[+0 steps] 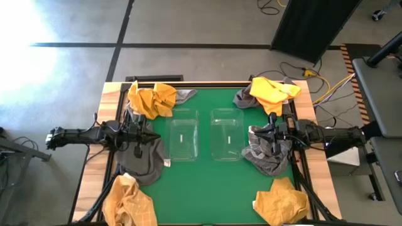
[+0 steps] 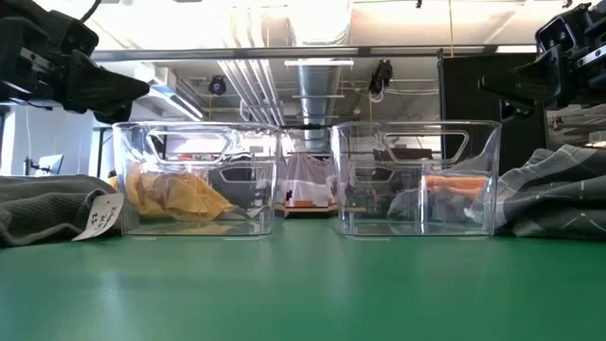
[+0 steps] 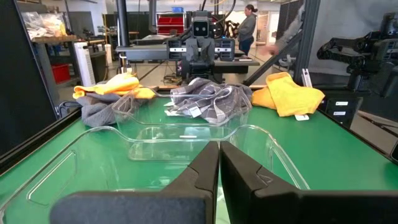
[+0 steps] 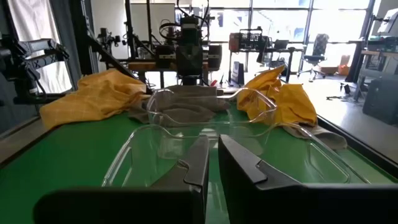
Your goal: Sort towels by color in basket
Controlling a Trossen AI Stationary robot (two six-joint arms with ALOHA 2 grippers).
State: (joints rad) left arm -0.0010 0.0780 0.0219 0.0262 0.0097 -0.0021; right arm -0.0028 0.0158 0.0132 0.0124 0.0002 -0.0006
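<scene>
High view: left gripper (image 1: 152,136) and right gripper (image 1: 252,131) hovered at the table's (image 1: 201,194) side edges, fingers nearly together, holding nothing. Yellow towels (image 1: 129,204) lay at all corners, grey towels (image 1: 142,162) under grippers. Low view: both bins (image 2: 194,178) empty.

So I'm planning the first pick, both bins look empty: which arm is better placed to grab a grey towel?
Either, roughly. The left gripper hovers over a grey towel, and the right gripper hovers over another grey towel. Each has a clear bin beside it.
</scene>
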